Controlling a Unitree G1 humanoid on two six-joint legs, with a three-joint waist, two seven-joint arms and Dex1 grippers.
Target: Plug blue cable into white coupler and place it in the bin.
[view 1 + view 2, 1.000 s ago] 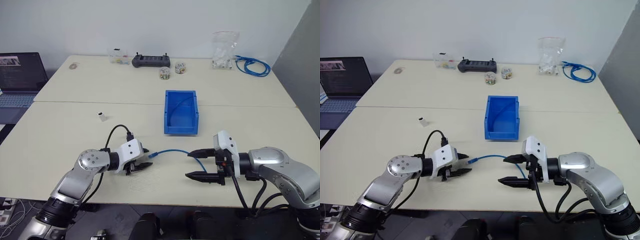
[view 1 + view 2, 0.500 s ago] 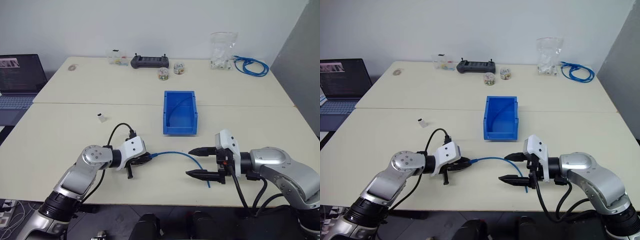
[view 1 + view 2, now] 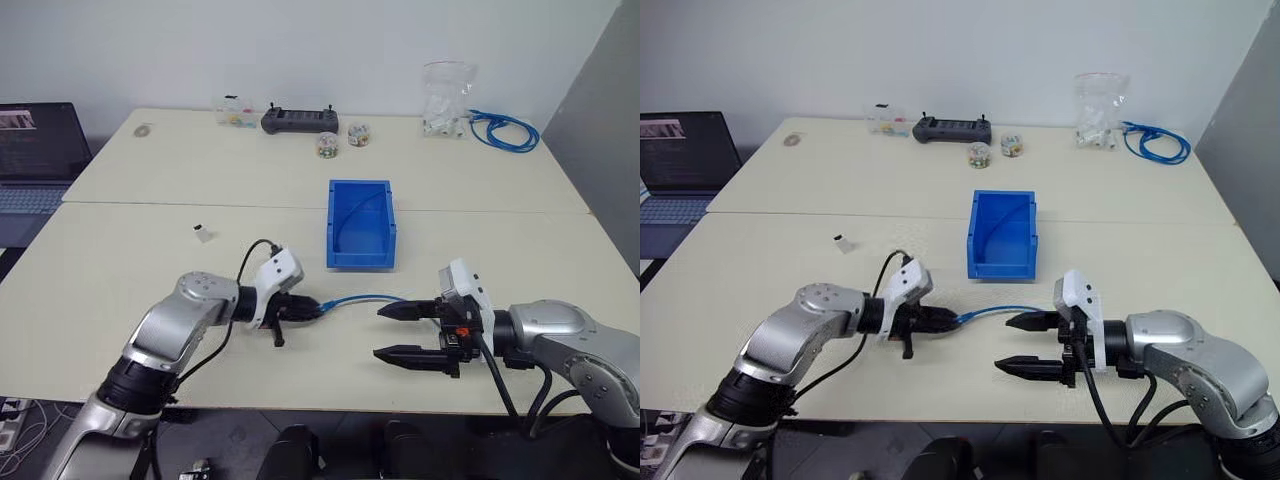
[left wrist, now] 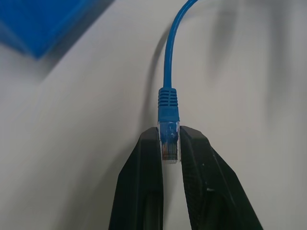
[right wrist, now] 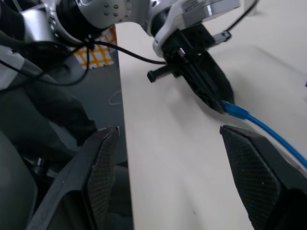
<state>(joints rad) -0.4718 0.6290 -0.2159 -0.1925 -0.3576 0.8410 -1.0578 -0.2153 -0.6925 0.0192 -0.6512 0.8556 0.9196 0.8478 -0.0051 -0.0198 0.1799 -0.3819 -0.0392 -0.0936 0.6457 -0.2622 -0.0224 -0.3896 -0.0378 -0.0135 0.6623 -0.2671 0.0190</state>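
The two eye views look forward and down from the head over the table (image 3: 300,180), well back. The left wrist view looks closely along its fingers (image 4: 144,187) at the cable (image 4: 168,103) plug. The right wrist view faces the left gripper (image 5: 213,98); both share that plug.

Along the counter's (image 3: 180,180) far edge sit a black controller (image 3: 299,121), two small jars (image 3: 340,141) just beside it, a clear bag (image 3: 446,100) and a coiled blue bundle (image 3: 505,129). A laptop (image 3: 35,160) stands off the counter's left end.
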